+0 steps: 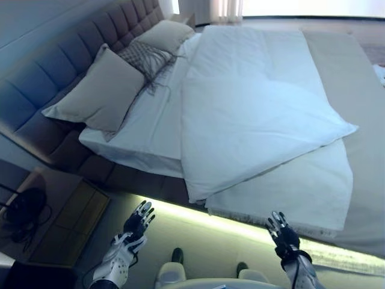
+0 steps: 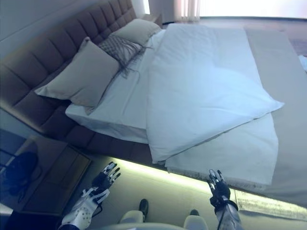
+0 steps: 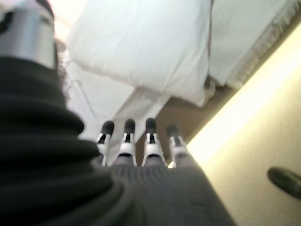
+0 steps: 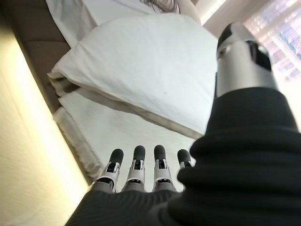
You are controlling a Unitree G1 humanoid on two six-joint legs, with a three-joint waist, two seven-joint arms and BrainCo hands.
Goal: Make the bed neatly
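Across the bed [image 1: 361,108] — white duvet [image 1: 252,102] askew, corner overhanging; left hand [image 1: 137,224], right hand [image 1: 281,235] spread, empty.

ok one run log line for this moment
left hand: open, off the bed | right hand: open, off the bed | duvet: askew, near corner overhanging | pillows: at headboard

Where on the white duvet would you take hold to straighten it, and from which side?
Grip the duvet at its near corner, which overhangs the bed's edge, coming from the floor side where the open left hand and right hand hover. The duvet lies skewed, so that free corner is probably easiest to pinch.
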